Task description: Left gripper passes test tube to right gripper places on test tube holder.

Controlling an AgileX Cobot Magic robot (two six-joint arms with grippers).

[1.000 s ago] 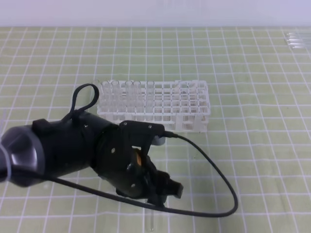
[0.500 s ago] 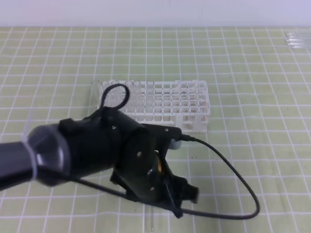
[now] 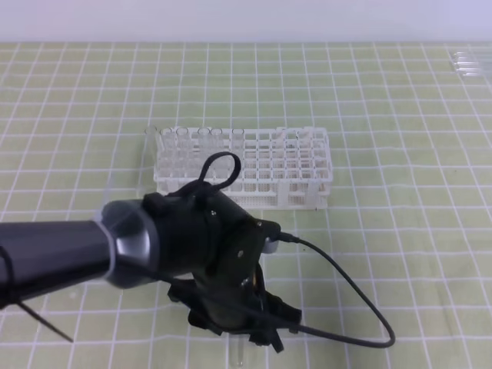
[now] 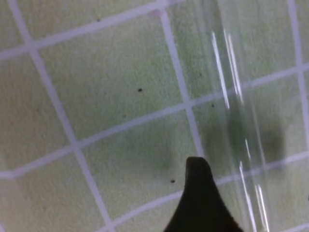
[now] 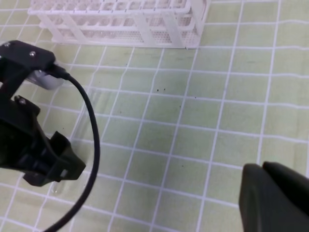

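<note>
The test tube [image 4: 237, 121] lies flat on the green grid mat, and only its lower end [image 3: 240, 355] shows in the high view. My left gripper [image 3: 242, 332] is bent down right over it, open, its fingers on either side of the tube. In the left wrist view one black fingertip [image 4: 198, 176] stands just left of the glass without touching it; the other finger is out of frame. The white test tube holder [image 3: 246, 165] stands behind, also seen as the rack [image 5: 120, 19]. My right gripper [image 5: 275, 193] shows only as closed dark fingers at the lower right, far from the tube.
Several clear tubes stand in the holder's left columns [image 3: 188, 142]. A black cable [image 3: 346, 296] loops from the left arm across the mat to the right. More loose glass tubes [image 3: 465, 63] lie at the far right back corner.
The left arm has swung right and pitched down, bringing its gripper lower over the lying tube. The tube and holder have not moved.
</note>
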